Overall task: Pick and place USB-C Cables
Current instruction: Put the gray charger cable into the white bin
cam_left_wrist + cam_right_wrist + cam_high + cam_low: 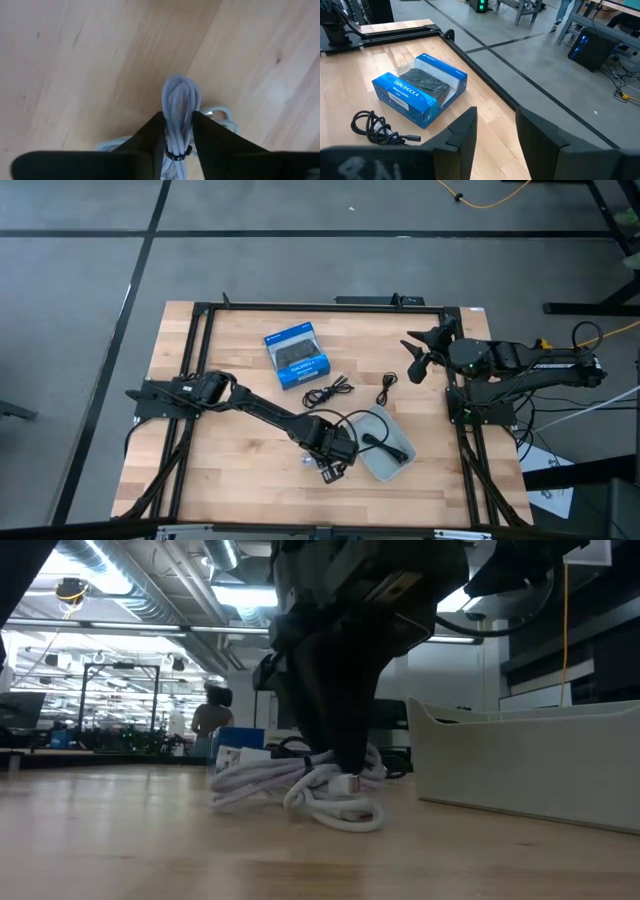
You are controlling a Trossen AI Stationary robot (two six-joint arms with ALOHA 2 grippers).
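Pinched between the two dark fingers of the left gripper is a whitish-silver USB-C cable, a bundle of loops bound by a small black tie, resting on the pale wooden table near its front edge. Seen level across the table, the bundle lies on the wood with loose loops and a plug end spilling out to either side of the gripper. Just to its right sits the pale grey rectangular tray, with one black tightly bundled cable already lying in it. Farther back, toward the middle of the table, two loosely coiled black cables lie on the wood: one just beside the blue cardboard box with a black picture, the other a little to its right. At the far right the right gripper waits above the table's edge, its fingers spread apart and holding nothing. My worry is the grip, which appears to take only some of the strands; if the tie slips or the fingers close on too few, the loops could sag and drag when lifted. Trailing ends might also snag on the tray's near wall, tipping or shoving it and leaving part of the cable hanging outside.
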